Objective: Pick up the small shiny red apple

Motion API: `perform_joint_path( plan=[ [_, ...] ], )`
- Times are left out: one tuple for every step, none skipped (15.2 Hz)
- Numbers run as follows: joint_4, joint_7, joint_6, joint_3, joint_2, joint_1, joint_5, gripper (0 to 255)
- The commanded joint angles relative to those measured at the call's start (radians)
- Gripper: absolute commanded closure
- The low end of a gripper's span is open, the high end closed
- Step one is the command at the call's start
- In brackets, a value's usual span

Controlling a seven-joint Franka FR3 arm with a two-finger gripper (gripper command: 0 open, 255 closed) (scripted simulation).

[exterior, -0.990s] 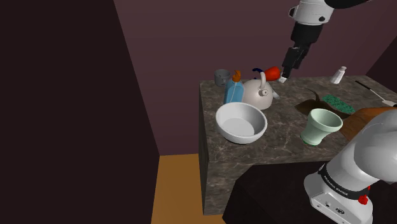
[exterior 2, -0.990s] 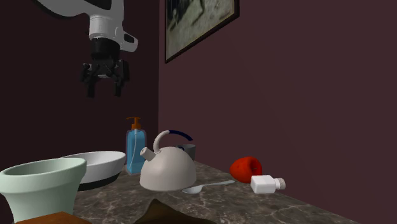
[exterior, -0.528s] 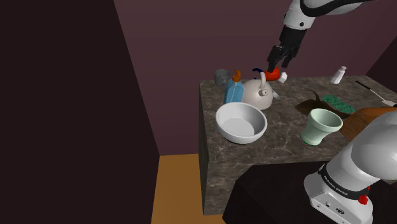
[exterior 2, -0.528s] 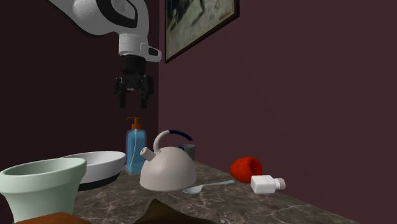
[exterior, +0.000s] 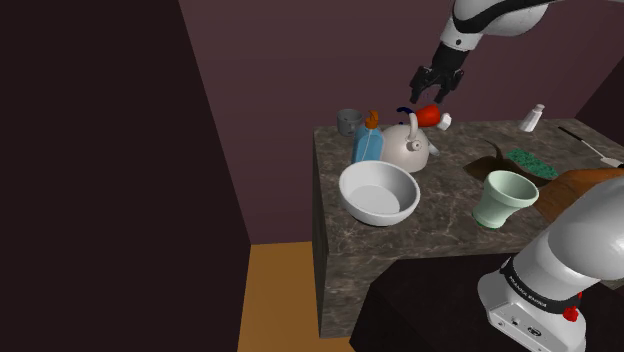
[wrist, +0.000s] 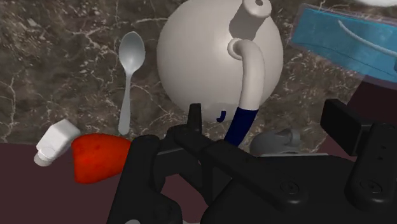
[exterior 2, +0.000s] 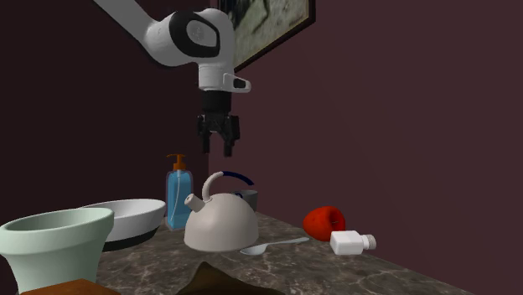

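The small red apple lies at the back of the dark marble counter, by the wall, just behind the white kettle. In the second exterior view the apple sits to the right of the kettle, with a small white shaker lying against it. My gripper hangs open above and to one side of the apple, holding nothing. Seen from the second exterior view, the gripper is above the kettle's handle. In the wrist view the apple lies beside the shaker.
A spoon lies in front of the kettle. A blue soap bottle, a grey cup and a white bowl stand toward the shoulder view's left. A green cup, a green sponge and another shaker are to the right.
The open gripper has swung toward the wall and dropped a little, and in the second exterior view it is now above the kettle's handle. Nothing on the counter has moved.
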Motion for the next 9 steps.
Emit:
perform_joint_path(
  plan=[
    [0.036,0.014,0.044,-0.023,0.060,-0.010,0.032,0],
    [0.051,0.017,0.066,-0.035,0.087,-0.015,0.049,0],
    [0.065,0.019,0.087,-0.048,0.114,-0.021,0.067,0],
    [0.080,0.021,0.107,-0.060,0.141,-0.026,0.087,0],
    [0.096,0.022,0.126,-0.073,0.169,-0.032,0.108,0],
    [0.112,0.021,0.144,-0.084,0.196,-0.038,0.131,0],
    [0.128,0.021,0.161,-0.096,0.223,-0.044,0.154,0],
    [0.144,0.019,0.177,-0.107,0.250,-0.050,0.180,0],
    [0.161,0.017,0.192,-0.118,0.277,-0.057,0.206,0]
  ],
)
